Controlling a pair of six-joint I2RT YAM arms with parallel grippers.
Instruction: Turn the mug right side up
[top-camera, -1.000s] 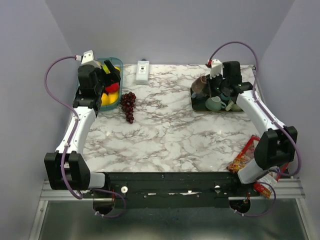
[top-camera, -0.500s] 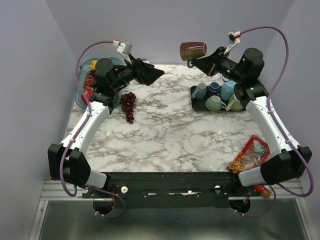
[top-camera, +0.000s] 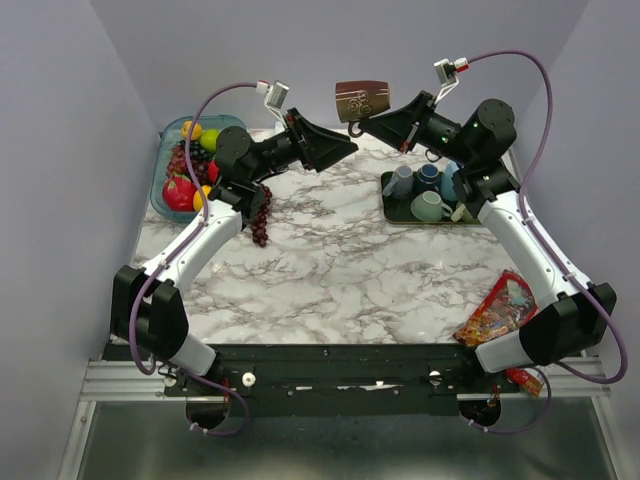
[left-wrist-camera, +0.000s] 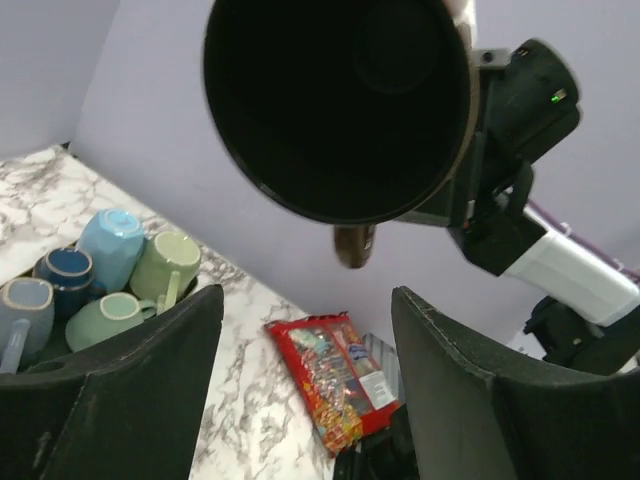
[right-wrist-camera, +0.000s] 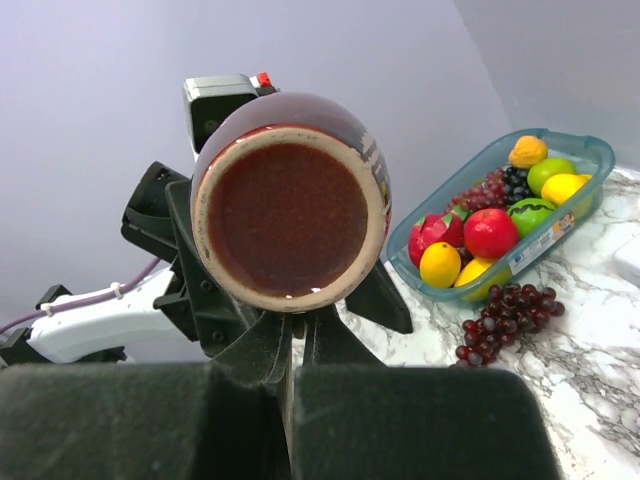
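A brown glazed mug (top-camera: 362, 100) hangs in the air above the back of the table, lying on its side. My right gripper (top-camera: 374, 120) is shut on its handle. In the right wrist view the mug's unglazed base (right-wrist-camera: 290, 205) faces the camera above my closed right gripper (right-wrist-camera: 298, 372). My left gripper (top-camera: 345, 148) is open and empty, just left of and below the mug, pointing at it. In the left wrist view the mug's dark mouth (left-wrist-camera: 340, 100) fills the top, its handle (left-wrist-camera: 355, 245) hangs below, and my left gripper (left-wrist-camera: 305, 340) gapes wide under it.
A black tray (top-camera: 392, 212) holding several blue and green mugs (top-camera: 430, 195) stands at the back right. A fruit tub (top-camera: 185, 165) and purple grapes (top-camera: 258, 215) are at the back left. A red snack packet (top-camera: 497, 308) lies at the right front edge.
My right arm lifted the brown mug off the tray and carried it up and left. My left arm swung from the fruit tub to the centre back, facing the mug.
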